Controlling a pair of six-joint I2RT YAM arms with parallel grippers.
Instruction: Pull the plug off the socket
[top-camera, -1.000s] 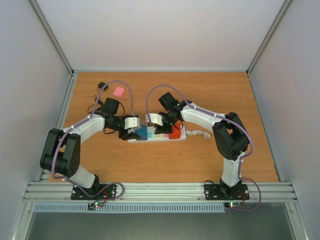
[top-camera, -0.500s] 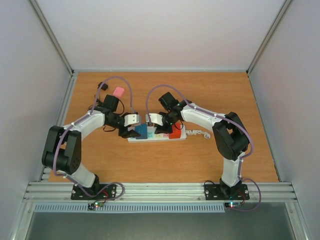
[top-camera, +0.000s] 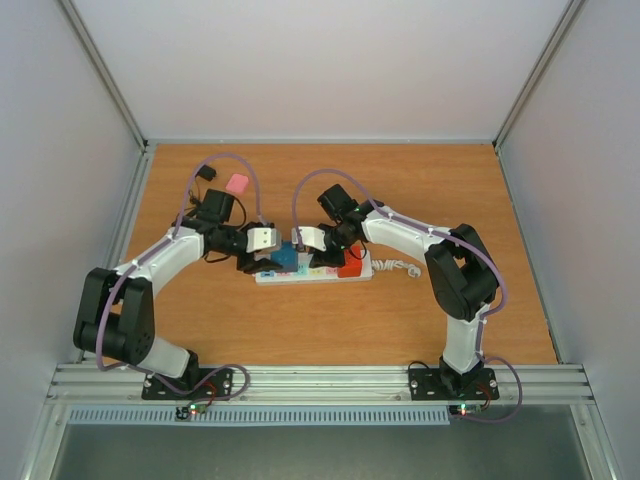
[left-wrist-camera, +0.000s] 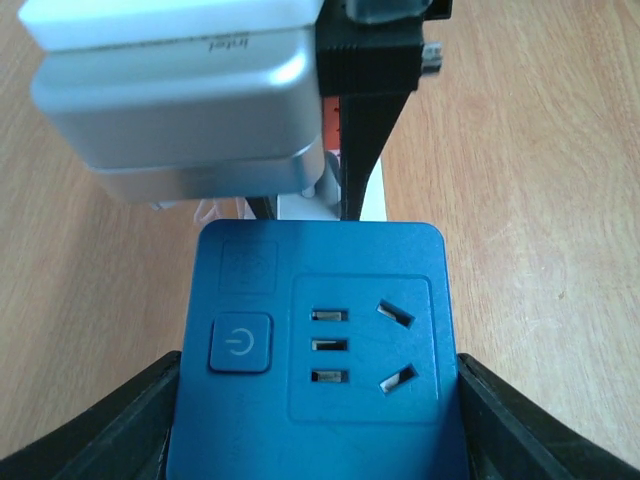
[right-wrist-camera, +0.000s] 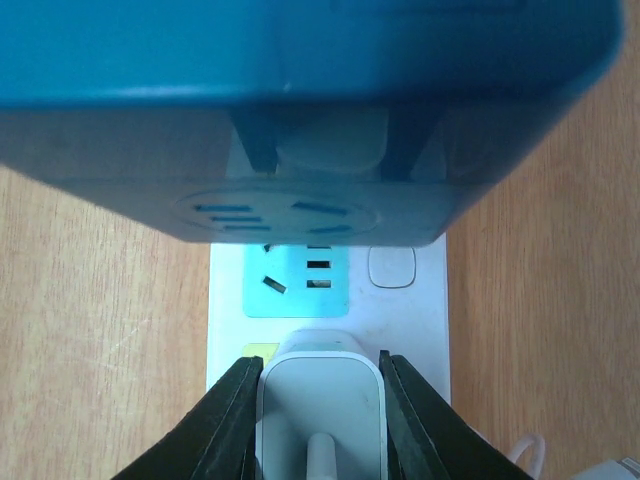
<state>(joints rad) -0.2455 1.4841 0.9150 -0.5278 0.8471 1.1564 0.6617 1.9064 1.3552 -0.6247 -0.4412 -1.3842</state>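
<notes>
1. Two grippers of mine meet over the socket (top-camera: 318, 273), a white strip lying on the wooden table (top-camera: 400, 330) just under both sets of fingertips.
2. My right gripper (right-wrist-camera: 320, 365) is closed down to a narrow gap, and the white plug (right-wrist-camera: 320, 405) fills that gap. My right fingers (right-wrist-camera: 228, 425) press against its two flanks.
3. That plug stands on the strip's top face. Just past my right fingertips is a pale blue outlet face (right-wrist-camera: 308, 275) with a small white button (right-wrist-camera: 392, 267) beside it.
4. My left gripper (left-wrist-camera: 318, 370) is spread wide, with my left fingers (left-wrist-camera: 110, 440) against the two sides of a blue outlet block (left-wrist-camera: 320, 340). The block sits between them with its power button and slots facing up.
5. That block is lifted off the strip.
6. Past my left fingertips, the silver housing (left-wrist-camera: 170, 110) on my right wrist stands close above the block's far edge.
7. Behind my right fingers, a red block (top-camera: 350, 266) sits on the strip, and the curly white cord (top-camera: 400, 267) trails off beyond it.
</notes>
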